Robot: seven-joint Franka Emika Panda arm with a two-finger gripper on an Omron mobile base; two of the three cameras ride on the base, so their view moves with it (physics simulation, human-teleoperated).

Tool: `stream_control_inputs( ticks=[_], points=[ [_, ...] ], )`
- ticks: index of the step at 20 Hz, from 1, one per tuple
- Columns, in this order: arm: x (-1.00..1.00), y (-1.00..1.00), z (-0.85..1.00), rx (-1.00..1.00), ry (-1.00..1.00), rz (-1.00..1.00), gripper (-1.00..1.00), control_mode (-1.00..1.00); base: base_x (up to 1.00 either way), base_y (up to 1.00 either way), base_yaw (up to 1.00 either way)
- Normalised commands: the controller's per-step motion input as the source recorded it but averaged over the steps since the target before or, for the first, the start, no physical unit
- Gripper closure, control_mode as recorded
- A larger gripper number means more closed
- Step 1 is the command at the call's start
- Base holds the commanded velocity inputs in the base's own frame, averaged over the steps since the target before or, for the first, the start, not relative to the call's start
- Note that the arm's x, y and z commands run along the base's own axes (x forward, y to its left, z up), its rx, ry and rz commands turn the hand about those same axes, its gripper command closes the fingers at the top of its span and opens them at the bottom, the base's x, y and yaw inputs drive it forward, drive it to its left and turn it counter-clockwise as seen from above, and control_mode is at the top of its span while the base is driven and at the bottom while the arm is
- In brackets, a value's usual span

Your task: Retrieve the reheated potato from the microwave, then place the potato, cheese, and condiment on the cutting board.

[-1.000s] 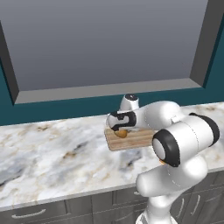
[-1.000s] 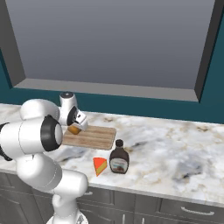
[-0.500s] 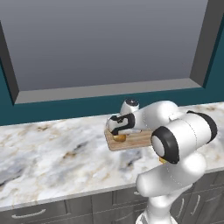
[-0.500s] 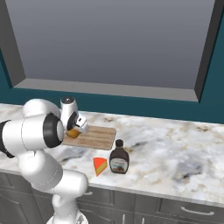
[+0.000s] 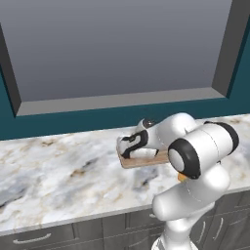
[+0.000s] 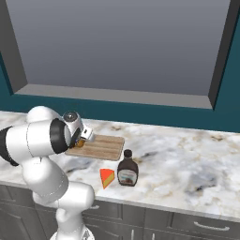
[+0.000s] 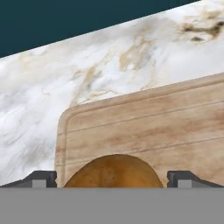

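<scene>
The cutting board [image 7: 153,122] of light striped wood lies on the marble counter. The golden-brown potato [image 7: 114,171] rests on its near left end. My gripper [image 7: 113,180] is open, with one dark fingertip [image 7: 41,178] on each side of the potato and a gap between them. In the right base view the gripper [image 6: 83,137] hangs low over the left end of the cutting board [image 6: 104,147], with the potato [image 6: 78,144] under it. The cheese [image 6: 107,177] wedge and the dark condiment [image 6: 127,170] bottle stand on the counter in front of the board. The microwave is out of view.
A large grey recessed panel with a grey frame [image 6: 117,96] fills the teal wall above the counter. The marble counter [image 5: 58,171] runs wide to the left and right. Grey drawer fronts [image 6: 197,225] sit below its front edge.
The hand has sunk lower over the board's left end and tilted down. Its jaws opened around the potato. Cheese and bottle have not moved.
</scene>
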Motion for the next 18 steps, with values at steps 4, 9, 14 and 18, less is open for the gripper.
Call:
stream_control_inputs(
  ticks=[4, 9, 14, 18],
  points=[
    [-0.20, -0.05, 0.20, 0.00, -0.06, 0.00, -1.00, -1.00, 0.00, 0.00, 0.00],
    [-0.02, -0.05, 0.40, -0.01, 0.04, 0.00, -1.00, -1.00, 0.00, 0.00, 0.00],
    [-0.02, -0.08, 0.53, -0.04, 0.14, 0.00, -1.00, -1.00, 0.00, 0.00, 0.00],
    [-0.21, -0.11, 0.53, -0.07, 0.13, 0.00, -1.00, -1.00, 0.00, 0.00, 0.00]
  ],
)
